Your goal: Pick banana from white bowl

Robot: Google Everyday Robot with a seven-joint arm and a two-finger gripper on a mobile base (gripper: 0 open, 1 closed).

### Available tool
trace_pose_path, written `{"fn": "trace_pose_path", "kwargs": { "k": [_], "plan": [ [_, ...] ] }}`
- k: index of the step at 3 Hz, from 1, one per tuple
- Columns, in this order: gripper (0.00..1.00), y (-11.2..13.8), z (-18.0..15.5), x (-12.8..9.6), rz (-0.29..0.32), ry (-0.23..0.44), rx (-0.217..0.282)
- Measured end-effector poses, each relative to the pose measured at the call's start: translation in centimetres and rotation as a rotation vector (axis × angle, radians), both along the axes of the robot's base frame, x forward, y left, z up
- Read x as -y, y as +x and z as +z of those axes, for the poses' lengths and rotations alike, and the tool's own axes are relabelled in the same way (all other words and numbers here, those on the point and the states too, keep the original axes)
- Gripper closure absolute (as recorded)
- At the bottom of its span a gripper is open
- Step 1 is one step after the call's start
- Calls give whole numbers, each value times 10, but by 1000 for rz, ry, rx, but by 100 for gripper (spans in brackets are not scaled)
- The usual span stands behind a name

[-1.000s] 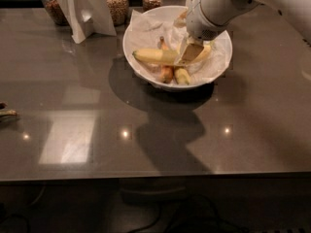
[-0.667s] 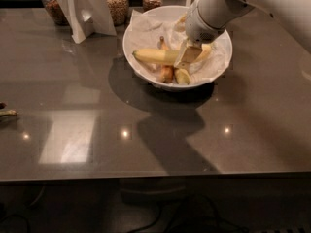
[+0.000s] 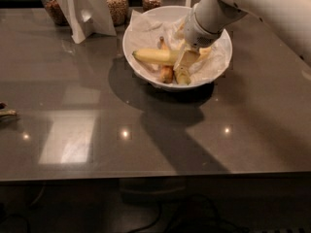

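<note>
The white bowl [image 3: 141,66] stands at the back centre of the dark table, lined with crumpled white paper. The pale-yellow banana [image 3: 154,57] lies across its left half, pointing left. A short orange fruit [image 3: 166,73] and a short yellow-green fruit [image 3: 182,75] lie just in front of it. My gripper [image 3: 185,60] reaches down into the bowl from the upper right, at the banana's right end, which it hides. The white arm covers the bowl's right rear part.
Glass jars of grains [image 3: 116,4] stand along the back edge. A folded white card stand [image 3: 85,13] is at the back left. A small dark object [image 3: 5,113] lies at the table's left edge. The table's front edge [image 3: 155,176] runs across the bottom.
My gripper has shifted slightly left and lower inside the bowl, closer over the banana's right end. The banana and the other fruits have stayed in place.
</note>
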State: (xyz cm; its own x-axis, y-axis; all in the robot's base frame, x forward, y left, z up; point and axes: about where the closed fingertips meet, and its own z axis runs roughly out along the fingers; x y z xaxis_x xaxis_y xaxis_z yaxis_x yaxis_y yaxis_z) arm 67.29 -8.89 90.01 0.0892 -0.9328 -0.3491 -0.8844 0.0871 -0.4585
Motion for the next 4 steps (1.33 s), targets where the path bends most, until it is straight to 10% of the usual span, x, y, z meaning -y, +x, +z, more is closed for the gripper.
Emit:
{"fn": "trace_pose_path", "kwargs": {
  "k": [3, 4],
  "plan": [
    [43, 5, -16, -1, -18, -9, -44],
    [62, 6, -17, 1, -24, -13, -53]
  ]
}}
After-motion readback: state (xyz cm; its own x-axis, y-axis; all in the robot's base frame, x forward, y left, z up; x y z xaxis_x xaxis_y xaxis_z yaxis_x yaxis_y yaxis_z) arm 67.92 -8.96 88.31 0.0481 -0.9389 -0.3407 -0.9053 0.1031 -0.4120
